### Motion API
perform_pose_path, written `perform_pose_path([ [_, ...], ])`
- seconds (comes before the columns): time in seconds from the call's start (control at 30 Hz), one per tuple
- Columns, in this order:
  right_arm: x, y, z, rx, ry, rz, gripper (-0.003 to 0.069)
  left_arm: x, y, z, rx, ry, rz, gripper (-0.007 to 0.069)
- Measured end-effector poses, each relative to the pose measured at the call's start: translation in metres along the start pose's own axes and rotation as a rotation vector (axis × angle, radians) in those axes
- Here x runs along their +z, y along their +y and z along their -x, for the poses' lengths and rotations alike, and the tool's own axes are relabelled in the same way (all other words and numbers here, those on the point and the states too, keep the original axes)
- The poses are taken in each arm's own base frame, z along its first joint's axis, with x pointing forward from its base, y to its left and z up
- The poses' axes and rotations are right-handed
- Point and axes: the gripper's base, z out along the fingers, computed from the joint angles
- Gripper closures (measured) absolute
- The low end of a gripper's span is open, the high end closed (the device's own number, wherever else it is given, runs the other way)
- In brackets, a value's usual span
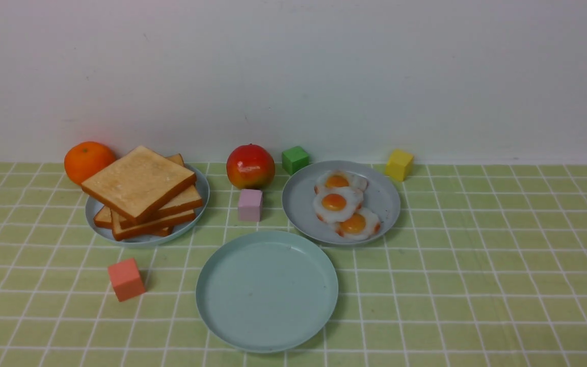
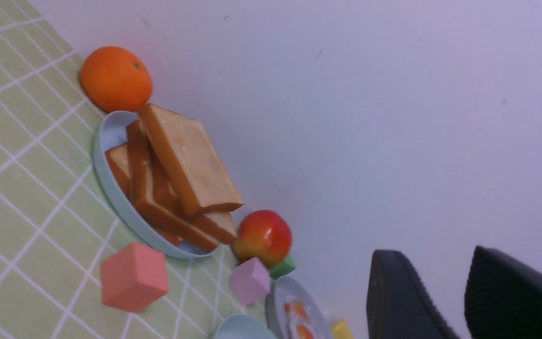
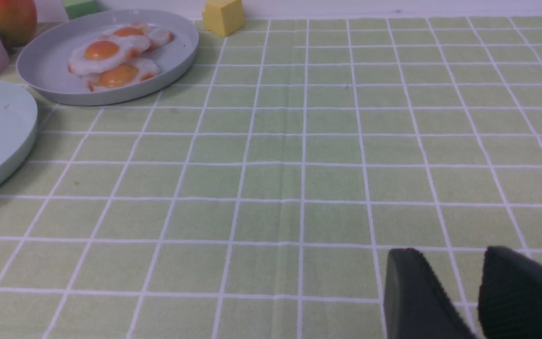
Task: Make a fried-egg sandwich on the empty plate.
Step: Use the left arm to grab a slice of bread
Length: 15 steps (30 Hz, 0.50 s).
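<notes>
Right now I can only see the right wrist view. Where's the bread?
Observer: The toast slices are stacked on a plate beside the orange.
Operator: Is anything on the big mint plate, on the part I can't see?
Observer: No, the front view shows the whole mint plate empty.
Operator: Any blocks I'm missing?
Observer: Yes, a coral-red block between the toast plate and your own edge of the table.

Smooth matt plastic-looking plate point(image 1: 267, 293) at lower centre, glossy red fruit point(image 1: 250, 166) seen at upper centre.
</notes>
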Motion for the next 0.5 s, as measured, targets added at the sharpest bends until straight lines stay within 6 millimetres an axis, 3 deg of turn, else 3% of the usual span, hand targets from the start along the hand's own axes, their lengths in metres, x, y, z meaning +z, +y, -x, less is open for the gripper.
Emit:
perform_pose_path([
  [0.17, 0.000, 0.000, 0.000, 0.000, 0.000, 0.000, 0.0421, -0.001, -0.015, 0.004, 0.025, 0.071, -0.018, 0.0463],
  [0.3, 0.000, 0.000, 0.000, 0.000, 0.000, 0.000, 0.0421, 0.005, -0.051, 0.018, 0.286, 0.251, -0.001, 0.0622],
  [0.37, 0.000, 0.000, 0.000, 0.000, 0.000, 0.000, 0.0421, 0.011, -0.061, 0.021, 0.362, 0.332, 0.027, 0.0638],
  [0.5, 0.000, 0.001, 0.002, 0.064, -0.024, 0.014, 0.0421, 0.040, -0.076, 0.015, 0.561, 0.737, 0.202, 0.0638],
])
